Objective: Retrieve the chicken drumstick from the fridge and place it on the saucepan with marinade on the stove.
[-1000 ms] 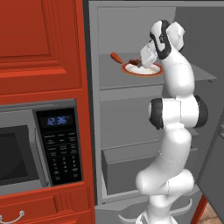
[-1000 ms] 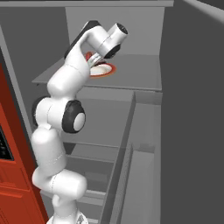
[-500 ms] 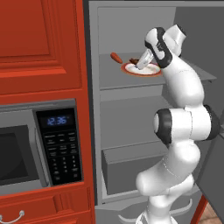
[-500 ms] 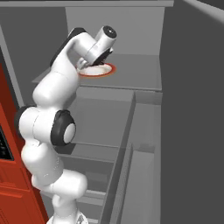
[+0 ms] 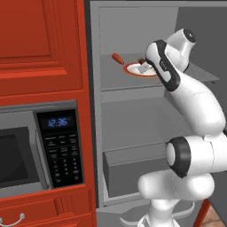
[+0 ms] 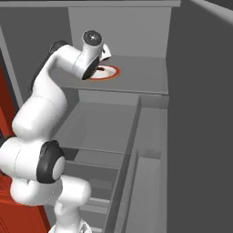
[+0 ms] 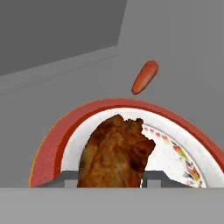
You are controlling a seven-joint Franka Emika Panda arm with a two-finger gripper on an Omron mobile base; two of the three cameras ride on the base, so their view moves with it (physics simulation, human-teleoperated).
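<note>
The chicken drumstick [image 7: 116,153], a lumpy brown piece of meat, sits between my gripper's [image 7: 109,178] two dark fingertips, just over a white orange-rimmed plate [image 7: 48,144]. My gripper is shut on it. The plate [image 5: 133,69] stands on the upper shelf of the open grey fridge [image 5: 133,115]. In the left base view my gripper [image 5: 144,66] reaches over the plate from the right. From the right base view the hand covers only the left part of the plate [image 6: 113,72].
A short orange stick [image 7: 145,77] lies on the shelf beyond the plate [image 5: 118,58]. A grey drawer [image 5: 133,170] sits low in the fridge. The black-fronted microwave [image 5: 26,150] sits in red cabinets on the left. The fridge door [image 6: 200,113] stands at the right.
The arm's elbow has swung down and outward while the hand stayed over the plate. The grip on the drumstick is unchanged.
</note>
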